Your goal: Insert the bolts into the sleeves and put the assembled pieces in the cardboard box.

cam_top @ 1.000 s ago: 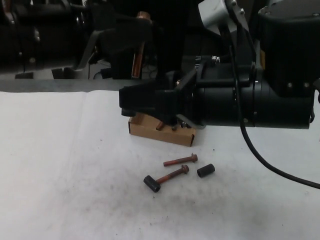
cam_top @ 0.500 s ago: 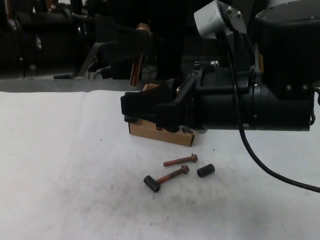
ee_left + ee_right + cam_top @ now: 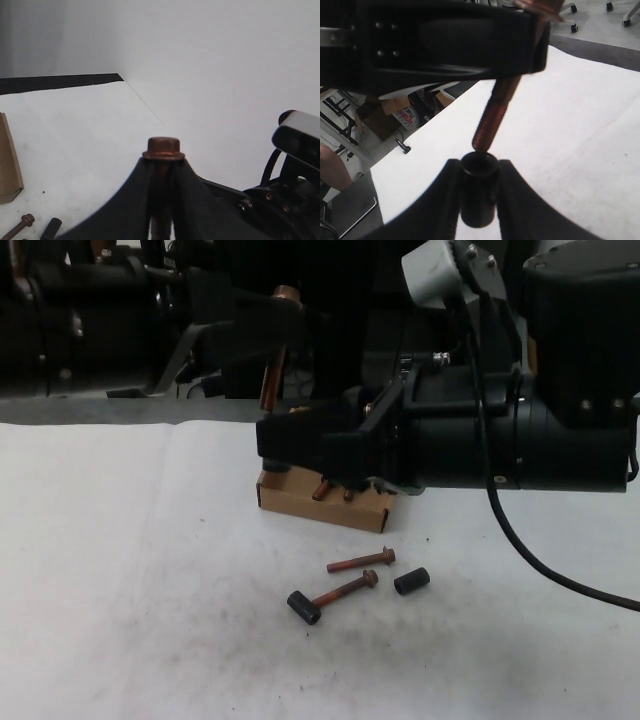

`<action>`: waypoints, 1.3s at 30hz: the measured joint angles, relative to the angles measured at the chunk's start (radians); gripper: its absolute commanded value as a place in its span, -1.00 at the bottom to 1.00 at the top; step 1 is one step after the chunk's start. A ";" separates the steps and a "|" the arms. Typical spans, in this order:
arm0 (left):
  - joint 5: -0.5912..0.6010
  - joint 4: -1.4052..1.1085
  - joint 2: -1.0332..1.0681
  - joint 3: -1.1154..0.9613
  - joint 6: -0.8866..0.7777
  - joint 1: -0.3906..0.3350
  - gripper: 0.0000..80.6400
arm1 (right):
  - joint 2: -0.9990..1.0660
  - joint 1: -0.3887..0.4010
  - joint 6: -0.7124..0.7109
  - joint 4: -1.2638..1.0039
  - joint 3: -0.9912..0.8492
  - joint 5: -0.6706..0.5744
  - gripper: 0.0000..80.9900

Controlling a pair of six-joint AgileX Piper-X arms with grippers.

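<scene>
My left gripper (image 3: 163,167) is shut on a copper bolt (image 3: 163,149), head up, held high over the back of the bench (image 3: 275,350). My right gripper (image 3: 479,172) is shut on a black sleeve (image 3: 479,187) with its mouth up. The bolt's threaded tip (image 3: 482,142) hangs just above that mouth, touching or nearly so. The cardboard box (image 3: 300,502) sits below the right gripper (image 3: 278,440) with bolts (image 3: 322,490) in it. On the white cloth lie a bare bolt (image 3: 360,560), a bolt with its tip against the side of a sleeve and a loose sleeve (image 3: 411,581).
The bulky right arm (image 3: 500,440) spans the upper right above the box. The bench's white cloth (image 3: 120,570) ends at a dark back edge (image 3: 100,408). Dark equipment stands behind it.
The right arm has shifted slightly right, and the bolts inside the box show beneath it again. The left gripper's bolt stays in about the same place.
</scene>
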 measured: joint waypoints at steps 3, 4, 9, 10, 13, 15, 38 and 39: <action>0.000 0.000 0.000 0.000 -0.003 0.000 -0.98 | 0.000 0.000 0.000 0.000 0.000 0.000 -0.99; 0.000 0.000 0.000 0.000 -0.003 0.000 -0.98 | 0.000 0.000 0.000 0.000 0.000 0.000 -0.99; 0.000 0.000 0.000 0.000 -0.006 0.000 -0.98 | 0.000 0.000 0.003 0.000 0.000 0.000 -0.99; 0.000 0.000 0.000 0.000 -0.013 0.000 -0.98 | 0.000 0.000 0.003 0.000 0.000 0.000 -0.99; 0.000 -0.008 0.000 0.000 -0.031 0.000 -0.98 | 0.000 -0.002 0.003 0.000 -0.002 0.000 -0.99; 0.000 -0.010 0.000 0.000 -0.034 0.000 -0.98 | 0.000 -0.001 0.003 0.000 -0.002 0.000 -0.99; -0.007 -0.014 0.000 0.000 -0.007 -0.024 -0.98 | 0.000 -0.003 0.024 -0.015 -0.003 0.015 -0.99; -0.007 -0.014 0.000 0.000 -0.003 -0.019 -0.98 | 0.000 -0.003 0.024 -0.015 -0.003 0.015 -0.99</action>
